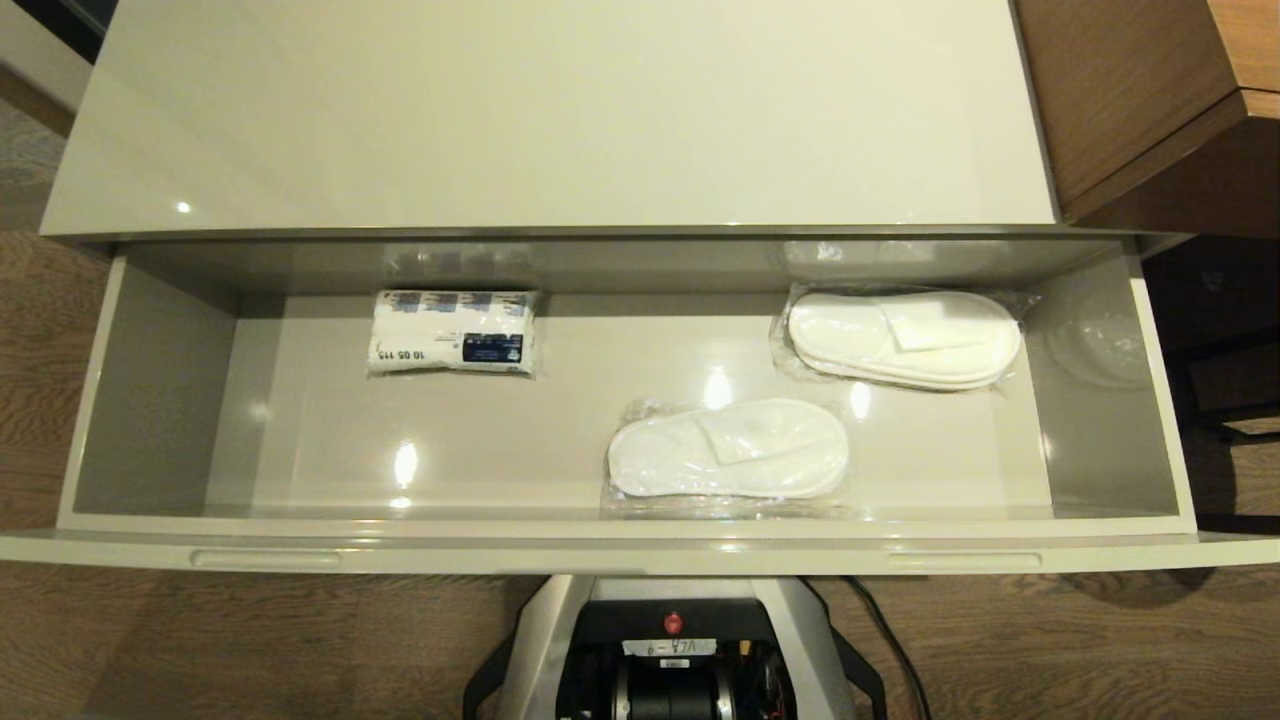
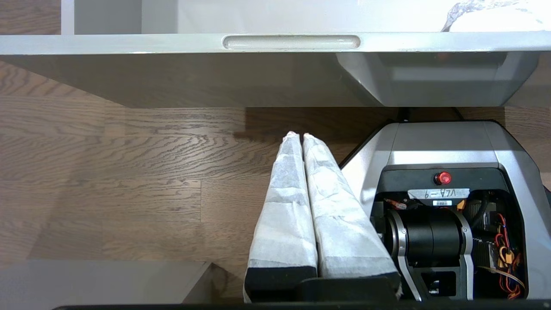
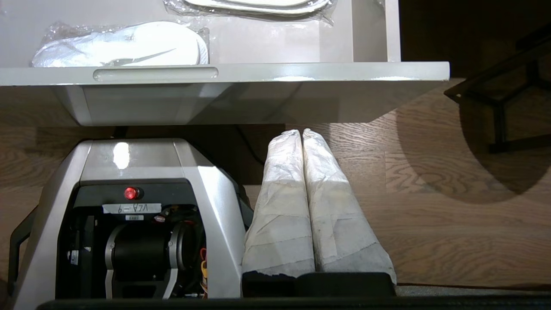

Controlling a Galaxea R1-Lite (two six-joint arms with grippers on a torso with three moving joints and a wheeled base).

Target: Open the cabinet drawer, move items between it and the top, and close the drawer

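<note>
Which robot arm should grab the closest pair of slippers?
The right one, probably. The nearest slipper pair lies right of the middle in the open cabinet drawer, and it shows just beyond the shut right pincer. The left pincer is also shut, hanging before the drawer's emptier left part.

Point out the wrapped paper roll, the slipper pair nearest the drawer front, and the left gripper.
wrapped paper roll point(image 1: 452, 333), head view, middle of its wrapper.
slipper pair nearest the drawer front point(image 1: 728, 450), head view, middle of the upper slipper.
left gripper point(image 2: 297, 136), left wrist view, between its shut fingertips.
</note>
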